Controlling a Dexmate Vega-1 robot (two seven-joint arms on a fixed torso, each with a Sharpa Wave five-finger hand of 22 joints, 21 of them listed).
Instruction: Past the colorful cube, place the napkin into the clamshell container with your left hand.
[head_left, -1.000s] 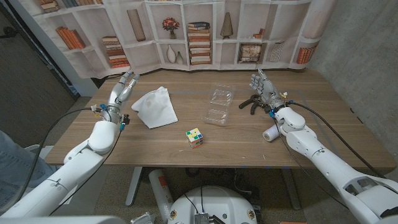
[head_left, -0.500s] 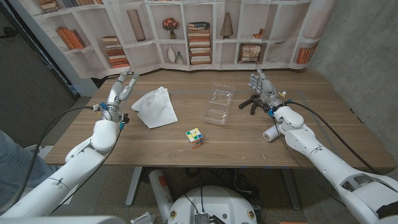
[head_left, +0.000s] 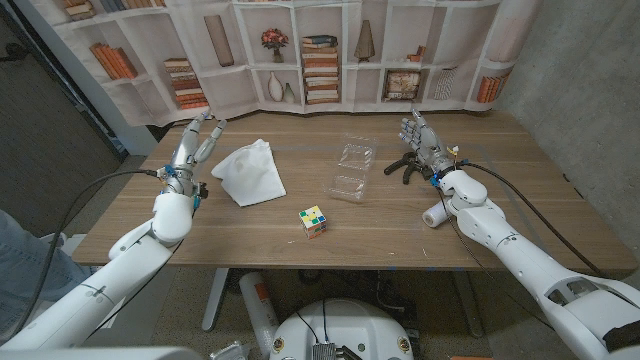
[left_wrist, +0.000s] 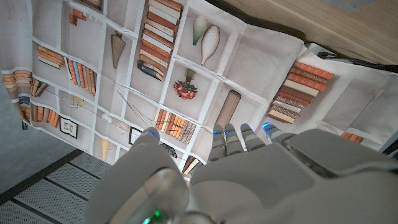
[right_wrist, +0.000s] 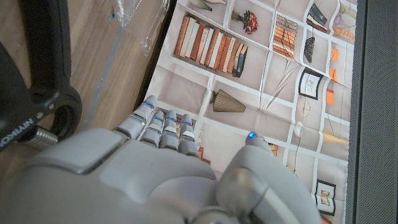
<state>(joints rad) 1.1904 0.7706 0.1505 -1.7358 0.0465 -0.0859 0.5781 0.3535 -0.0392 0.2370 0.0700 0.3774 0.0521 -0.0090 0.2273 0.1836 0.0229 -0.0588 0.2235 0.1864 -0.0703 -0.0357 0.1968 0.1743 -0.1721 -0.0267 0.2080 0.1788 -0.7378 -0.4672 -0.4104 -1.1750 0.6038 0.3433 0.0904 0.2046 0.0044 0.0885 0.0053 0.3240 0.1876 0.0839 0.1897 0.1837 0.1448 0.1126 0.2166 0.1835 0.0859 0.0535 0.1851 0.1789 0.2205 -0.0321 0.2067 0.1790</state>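
- The clear clamshell container (head_left: 350, 170) is lying open on the wooden table (head_left: 520, 190), both halves showing nothing inside; it is sitting between the two hands, nearer the right hand (head_left: 420, 135), which is held just beside it.
- The white napkin (head_left: 250, 172) is lying crumpled on the table just beside the left hand (head_left: 200, 137), on that hand's inner side, not touching it as far as the head view shows.
- The colorful cube (head_left: 313, 221) is resting nearer the robot than both hands, between napkin and container and apart from each.
- The head view is showing the whole table, with a black tool (head_left: 403, 167) touching or nearly touching the right hand and a small white roll (head_left: 434, 216) beside the right forearm.
- The right wrist view is showing that tool up close as a black clamp-like handle (right_wrist: 37, 93) with lettering, and a corner of the clear container (right_wrist: 134, 22).
- The left wrist view is looking past the left hand (left_wrist: 236, 168) at a printed bookshelf backdrop (left_wrist: 186, 62).
- The left hand is reaching forward above the table with fingers spread apart, holding nothing.
- The right hand is pointing forward, about level, fingers extended and loosely apart, gripping nothing.
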